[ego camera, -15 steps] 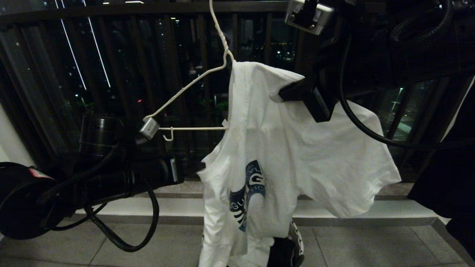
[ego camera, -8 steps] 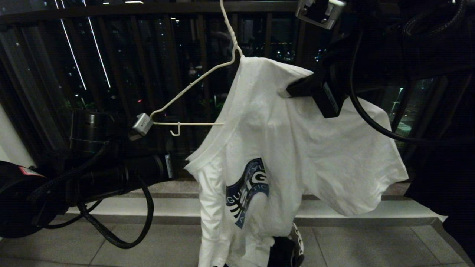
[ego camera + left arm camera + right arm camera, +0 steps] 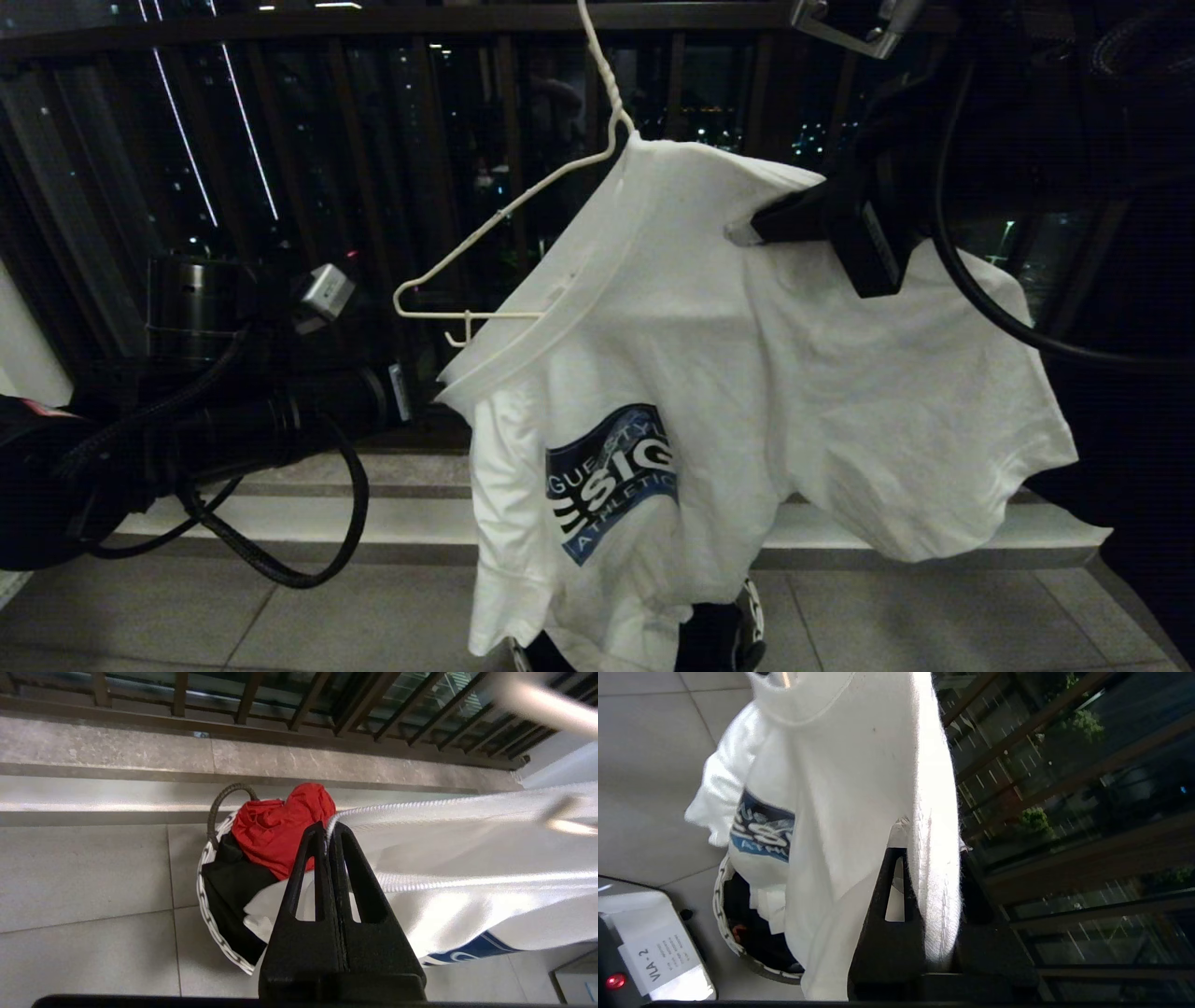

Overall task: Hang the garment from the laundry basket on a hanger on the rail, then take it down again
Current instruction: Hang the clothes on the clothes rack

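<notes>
The garment (image 3: 775,373), a white T-shirt with a blue chest print, hangs half on the white wire hanger (image 3: 504,210). The hanger's near arm is bare and its neck runs up past the top of the head view. My left gripper (image 3: 327,828) is shut on the ribbed collar and shows dimly at the collar's low end (image 3: 437,394) in the head view. My right gripper (image 3: 739,231) is shut on a fold of the shirt's shoulder (image 3: 931,844). The laundry basket (image 3: 205,905) stands on the floor below, its rim peeking out under the shirt (image 3: 752,611). The rail is out of view.
A red cloth (image 3: 275,821) and a black garment (image 3: 229,882) lie in the basket. The dark brown window railing (image 3: 373,140) stands close behind the hanger, with a stone ledge (image 3: 280,518) at its foot. A white labelled box (image 3: 654,952) sits beside the basket.
My left gripper has shut on the collar and drawn it out to the left, spreading the print. The hanger, the shirt and my right gripper have shifted right and slightly up.
</notes>
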Motion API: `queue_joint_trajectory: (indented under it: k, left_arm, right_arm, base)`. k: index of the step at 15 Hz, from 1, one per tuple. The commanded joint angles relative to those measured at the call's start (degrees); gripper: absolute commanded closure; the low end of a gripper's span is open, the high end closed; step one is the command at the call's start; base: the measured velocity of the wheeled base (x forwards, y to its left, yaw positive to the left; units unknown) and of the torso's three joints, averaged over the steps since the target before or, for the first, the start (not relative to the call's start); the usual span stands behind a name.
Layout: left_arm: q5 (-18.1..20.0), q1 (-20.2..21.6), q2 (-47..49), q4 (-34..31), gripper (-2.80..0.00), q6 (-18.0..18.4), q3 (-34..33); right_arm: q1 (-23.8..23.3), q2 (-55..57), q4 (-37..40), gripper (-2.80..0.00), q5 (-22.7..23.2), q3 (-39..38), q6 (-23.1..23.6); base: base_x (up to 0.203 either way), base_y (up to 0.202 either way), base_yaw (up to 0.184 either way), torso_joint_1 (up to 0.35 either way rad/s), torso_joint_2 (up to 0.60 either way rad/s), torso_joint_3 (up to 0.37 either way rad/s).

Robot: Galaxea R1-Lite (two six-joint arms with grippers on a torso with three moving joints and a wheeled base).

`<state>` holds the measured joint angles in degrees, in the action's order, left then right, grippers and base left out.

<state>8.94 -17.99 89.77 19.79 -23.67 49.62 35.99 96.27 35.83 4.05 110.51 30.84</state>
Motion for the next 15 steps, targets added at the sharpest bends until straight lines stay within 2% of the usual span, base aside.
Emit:
queue_joint_trajectory:
  k: [1,15]
  left_arm:
    - [0.0,0.9,0.6,0.1,0.0,-0.1,0.4]
    - [0.5,5.9,-2.6,0.1,0.0,1.7,2.2]
  right_arm:
    - [0.0,-1.8,0.4,0.0,0.1,-0.7,0.2]
    - [-1.6,-3.2,-0.4,0.0,-0.1,-8.5,0.5]
  base:
    - [0.0,0.0,0.0,0.0,0.0,0.0]
    - [0.0,0.0,0.0,0.0,0.0,0.0]
